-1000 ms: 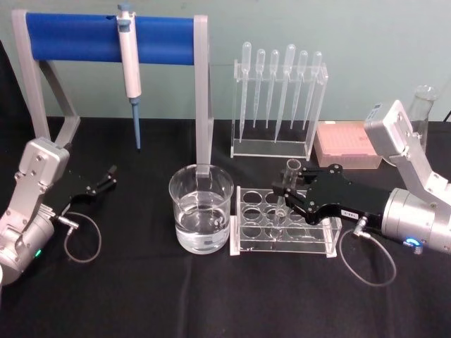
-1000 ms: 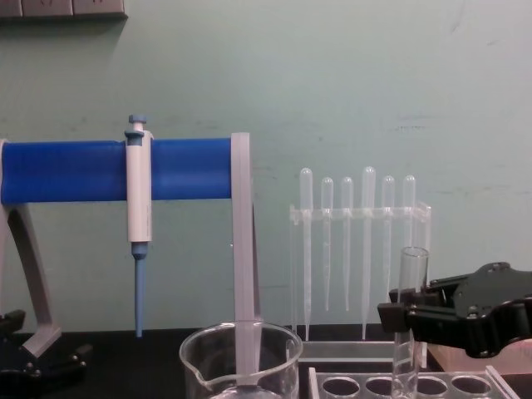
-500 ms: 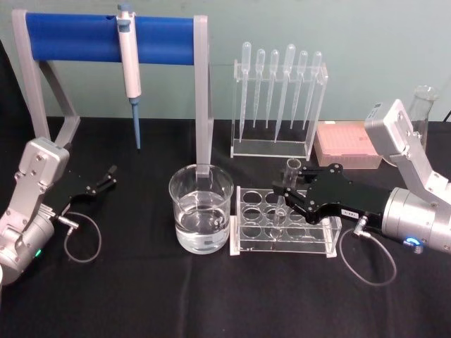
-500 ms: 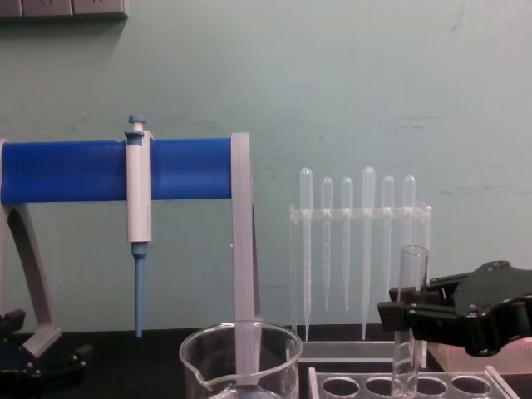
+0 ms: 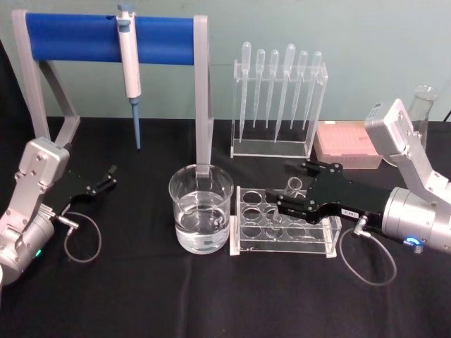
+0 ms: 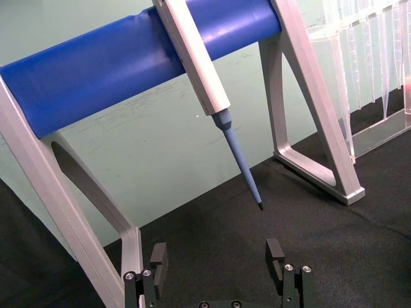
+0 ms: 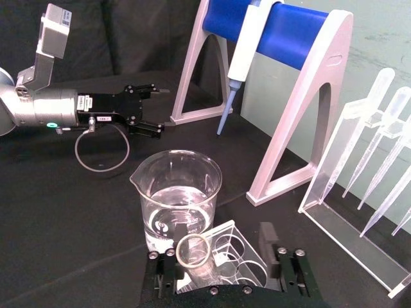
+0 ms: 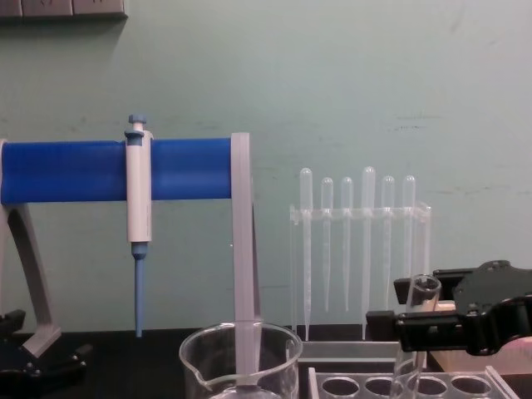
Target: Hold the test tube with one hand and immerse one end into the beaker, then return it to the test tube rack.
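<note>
Two claws: right claw [image 5: 290, 196] spread around the leaning test tube [image 5: 292, 187], whose base the rack [image 5: 243, 236] obscures; left claw [image 5: 109, 176] spread over black tabletop [image 5: 176, 296].

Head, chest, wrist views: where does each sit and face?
Head: high, looking down at the table; left tool and right tool show.
Chest: low, facing forward over the beaker; right tool at right.
Left wrist: faces the blue-and-white pipette; own open fingers.
Right wrist: faces beaker and test tube; own fingers, left arm beyond.
Shared: head, chest, right wrist show beaker.
</note>
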